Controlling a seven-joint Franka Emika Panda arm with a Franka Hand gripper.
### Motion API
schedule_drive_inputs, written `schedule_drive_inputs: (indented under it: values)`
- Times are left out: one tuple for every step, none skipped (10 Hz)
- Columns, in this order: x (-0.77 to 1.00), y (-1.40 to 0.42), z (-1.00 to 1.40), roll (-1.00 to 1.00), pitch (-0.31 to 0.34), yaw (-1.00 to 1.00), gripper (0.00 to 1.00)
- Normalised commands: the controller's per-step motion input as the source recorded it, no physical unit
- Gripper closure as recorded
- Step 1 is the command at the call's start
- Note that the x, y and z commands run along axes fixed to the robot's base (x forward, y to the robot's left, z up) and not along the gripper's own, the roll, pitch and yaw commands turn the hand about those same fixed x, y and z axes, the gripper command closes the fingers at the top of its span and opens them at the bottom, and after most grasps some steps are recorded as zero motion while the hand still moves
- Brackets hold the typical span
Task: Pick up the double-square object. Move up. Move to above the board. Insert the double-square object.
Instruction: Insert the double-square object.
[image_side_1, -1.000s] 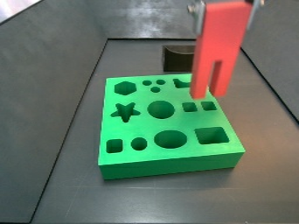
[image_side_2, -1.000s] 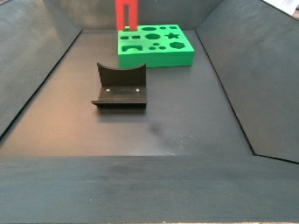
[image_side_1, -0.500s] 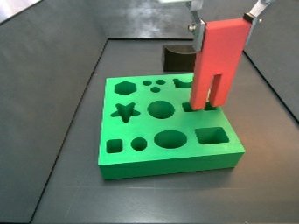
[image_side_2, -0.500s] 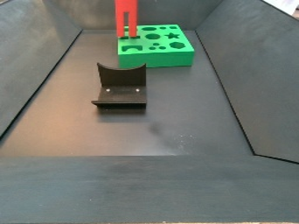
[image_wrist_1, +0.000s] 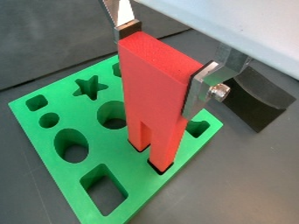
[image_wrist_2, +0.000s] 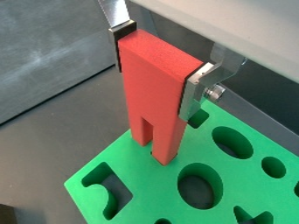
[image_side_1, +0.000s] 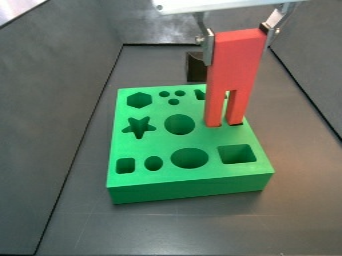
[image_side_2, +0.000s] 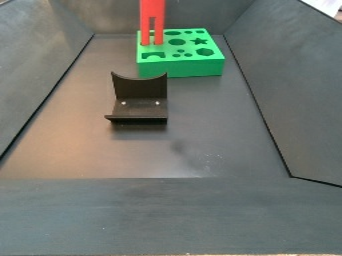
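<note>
The red double-square object (image_side_1: 234, 75) stands upright on the green board (image_side_1: 150, 180), at its far right side. Its two legs reach down into the pair of small square holes; how deep is hidden. My gripper (image_side_1: 241, 30) is above the board, shut on the block's top end. In both wrist views the silver fingers (image_wrist_1: 205, 85) press the block's (image_wrist_1: 158, 92) opposite sides, and the slot between the legs shows (image_wrist_2: 149, 140). In a side view the block (image_side_2: 152, 22) rises from the board's (image_side_2: 201, 62) left part.
The dark fixture (image_side_2: 136, 98) stands on the floor mid-bin, apart from the board, and shows behind the block (image_side_1: 197, 66) and beside the board (image_wrist_1: 260, 98). Star, hexagon, round and square holes (image_side_1: 235, 153) lie open. Sloped dark bin walls (image_side_2: 47, 90) surround the floor.
The gripper has come down with the red block. Its legs, which hung just above the board, now sit in the two square holes.
</note>
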Motion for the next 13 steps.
schedule_drive_inputs:
  values:
    - [-0.02,-0.34,-0.76,0.16,-0.064,0.0,1.0]
    - [0.0,-0.37,-0.79,0.15,0.0,-0.06,1.0]
    - [0.0,-0.3,-0.82,0.1,0.006,-0.18,1.0]
    - [0.12,-0.24,-0.96,0.14,0.041,-0.16,1.0]
    - [0.24,-0.11,-0.99,0.12,0.051,-0.02,1.0]
    - [0.33,-0.02,-0.97,0.1,0.09,0.0,1.0]
    - [0.23,0.0,-0.62,0.12,0.013,0.0,1.0]
    - [0.0,0.0,-0.19,0.01,-0.127,0.0,1.0]
    - [-0.07,0.07,0.0,-0.01,-0.006,0.0,1.0]
    - [0.71,0.27,-0.49,-0.06,0.279,0.08,1.0]
    - [0.89,0.25,-0.72,-0.06,0.256,0.0,1.0]
    - [0.75,0.2,-0.69,0.0,0.269,0.18,1.0]
    - [0.76,0.28,-0.57,0.0,0.347,0.02,1.0]
